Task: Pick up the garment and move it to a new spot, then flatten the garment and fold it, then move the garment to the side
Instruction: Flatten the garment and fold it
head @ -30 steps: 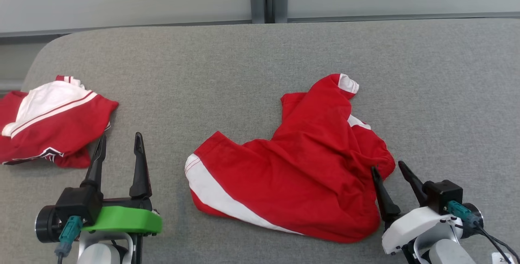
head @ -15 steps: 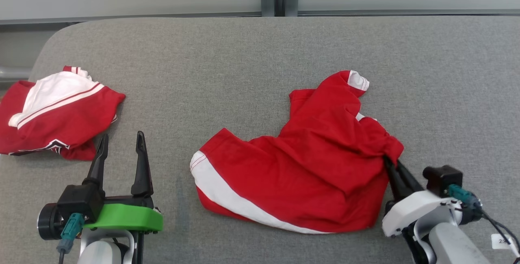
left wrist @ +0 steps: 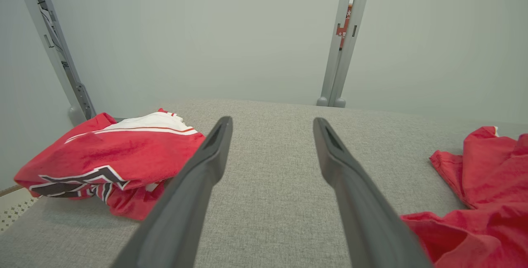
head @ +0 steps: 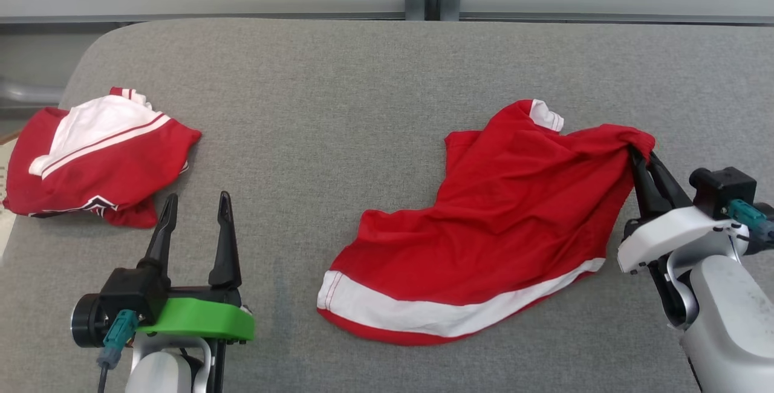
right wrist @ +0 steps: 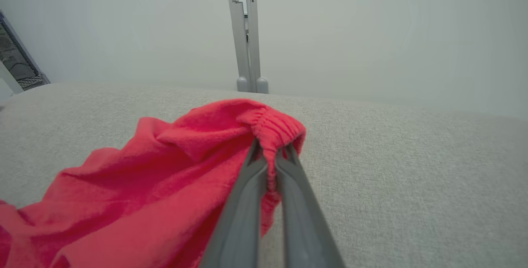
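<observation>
The right claw (head: 641,160) was pinched tight on a small bunch of elastic waistband of the red shorts (head: 502,224), which lay draped across the right half of the table (head: 338,109). So thin a bite could slip under drag. The left claw (head: 197,196) stood wide, holding nothing.

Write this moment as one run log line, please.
right gripper: shut on garment edge | left gripper: open, empty | step: pick-up

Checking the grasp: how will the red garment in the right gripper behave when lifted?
Probably floppy: the red garment sags in folds from the right gripper down to the table. Likely light, the cloth looks thin. It may slip, since only the gathered waistband edge is pinched.
</observation>
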You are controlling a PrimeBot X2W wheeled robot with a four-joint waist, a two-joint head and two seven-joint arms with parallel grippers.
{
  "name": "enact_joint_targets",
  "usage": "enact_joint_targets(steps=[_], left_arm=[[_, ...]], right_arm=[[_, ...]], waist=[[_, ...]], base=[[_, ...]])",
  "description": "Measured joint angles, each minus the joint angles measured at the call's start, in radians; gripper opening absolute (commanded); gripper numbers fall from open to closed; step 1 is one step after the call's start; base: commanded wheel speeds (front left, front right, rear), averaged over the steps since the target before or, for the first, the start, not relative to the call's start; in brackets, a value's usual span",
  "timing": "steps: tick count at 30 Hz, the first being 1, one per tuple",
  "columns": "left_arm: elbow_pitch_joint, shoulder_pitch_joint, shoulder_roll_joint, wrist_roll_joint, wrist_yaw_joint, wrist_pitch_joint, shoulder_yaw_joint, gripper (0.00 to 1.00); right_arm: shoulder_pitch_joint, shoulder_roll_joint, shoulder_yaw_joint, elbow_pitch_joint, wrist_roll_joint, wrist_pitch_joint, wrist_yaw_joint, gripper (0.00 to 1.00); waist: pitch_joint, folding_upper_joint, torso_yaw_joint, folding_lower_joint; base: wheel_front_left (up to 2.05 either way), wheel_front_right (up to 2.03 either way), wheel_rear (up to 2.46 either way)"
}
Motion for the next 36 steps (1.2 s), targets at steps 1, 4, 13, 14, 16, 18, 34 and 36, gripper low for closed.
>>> enact_joint_targets(steps=[1,4,13,14,16,18,34,36], left_arm=[[0.001,-0.004,0.000,-0.004,0.002,0.000,-0.006,1.00],[0.001,-0.011,0.000,-0.008,0.006,0.000,-0.020,1.00],[0.010,-0.014,-0.001,-0.023,0.018,0.000,-0.031,1.00],[0.011,-0.014,-0.001,-0.023,0.018,0.000,-0.030,1.00],[0.013,-0.012,-0.001,-0.021,0.018,0.000,-0.029,1.00],[0.017,-0.009,-0.001,-0.019,0.017,0.000,-0.027,1.00],[0.020,0.047,-0.002,0.015,0.000,0.000,0.031,1.00],[0.020,0.051,-0.002,0.018,-0.004,0.000,0.040,1.00]], right_arm=[[-0.019,-0.002,0.006,0.015,-0.001,0.000,0.000,0.00],[-0.076,-0.007,0.021,0.072,-0.004,0.001,0.000,0.00],[-0.151,0.027,0.100,0.244,0.027,0.019,0.000,1.00],[-0.146,0.028,0.103,0.247,0.031,0.015,0.000,1.00],[-0.126,0.028,0.105,0.244,0.038,0.007,0.000,1.00],[-0.085,0.029,0.105,0.231,0.044,0.005,0.000,1.00],[0.220,0.037,-0.020,-0.198,-0.010,0.000,0.000,1.00],[0.237,0.041,-0.029,-0.242,-0.010,0.000,0.000,1.00]], waist=[[0.003,0.0000,0.006,0.0000],[0.012,0.0000,0.020,0.0000],[0.022,0.0000,0.013,0.0000],[0.018,0.0000,0.007,0.0000],[0.009,0.0000,-0.005,0.0000],[-0.003,0.0000,-0.017,0.0000],[-0.086,0.0000,-0.118,0.0000],[-0.094,0.0000,-0.125,0.0000]], base=[[0.00,0.00,0.00],[0.00,0.00,0.00],[0.00,0.00,0.00],[0.00,0.00,0.00],[0.00,0.00,0.00],[0.00,0.00,0.00],[0.00,0.00,0.00],[0.00,0.00,0.00]])
